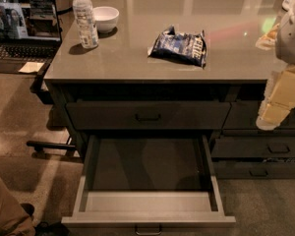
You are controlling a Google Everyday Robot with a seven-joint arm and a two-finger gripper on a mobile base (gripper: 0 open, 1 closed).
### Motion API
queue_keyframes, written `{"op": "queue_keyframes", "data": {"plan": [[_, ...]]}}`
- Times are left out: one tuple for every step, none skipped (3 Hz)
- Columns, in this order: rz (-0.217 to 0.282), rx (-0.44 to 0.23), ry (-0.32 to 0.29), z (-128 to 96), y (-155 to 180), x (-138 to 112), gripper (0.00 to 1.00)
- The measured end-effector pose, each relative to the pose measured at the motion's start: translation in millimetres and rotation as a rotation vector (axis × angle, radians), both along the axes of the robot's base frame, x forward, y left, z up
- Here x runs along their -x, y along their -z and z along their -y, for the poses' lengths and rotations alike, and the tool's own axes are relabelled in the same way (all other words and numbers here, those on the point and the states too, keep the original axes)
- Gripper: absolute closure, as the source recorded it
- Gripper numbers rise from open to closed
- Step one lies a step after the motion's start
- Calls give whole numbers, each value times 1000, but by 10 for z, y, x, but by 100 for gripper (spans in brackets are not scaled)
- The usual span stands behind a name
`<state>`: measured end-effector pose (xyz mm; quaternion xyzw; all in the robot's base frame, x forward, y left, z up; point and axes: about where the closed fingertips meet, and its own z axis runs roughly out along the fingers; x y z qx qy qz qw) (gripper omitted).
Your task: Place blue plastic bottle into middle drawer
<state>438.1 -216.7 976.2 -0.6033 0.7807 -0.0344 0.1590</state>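
Note:
The blue plastic bottle (pixel 85 21), clear with a white cap and a pale label, stands upright at the back left of the grey countertop (pixel 137 63). The middle drawer (pixel 147 201) is pulled wide open below the counter's front edge, and its inside is empty. My gripper (pixel 271 116), pale yellow and white, hangs at the far right edge of the view, in front of the neighbouring drawer stack. It is far from the bottle and holds nothing that I can see.
A white bowl (pixel 104 17) sits just right of the bottle. A dark blue snack bag (pixel 179 45) lies mid-counter. The top drawer (pixel 147 114) is closed. An open laptop (pixel 24 26) stands to the left, and a person's leg (pixel 7 210) shows at the bottom left.

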Motion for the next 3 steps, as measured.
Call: {"op": "queue_keyframes", "data": {"plan": [[0,0,0,0,0,0,0],[21,-61,62,-41,-42,-201,0],[58,-217,165,-175,-67,-578,0]]}}
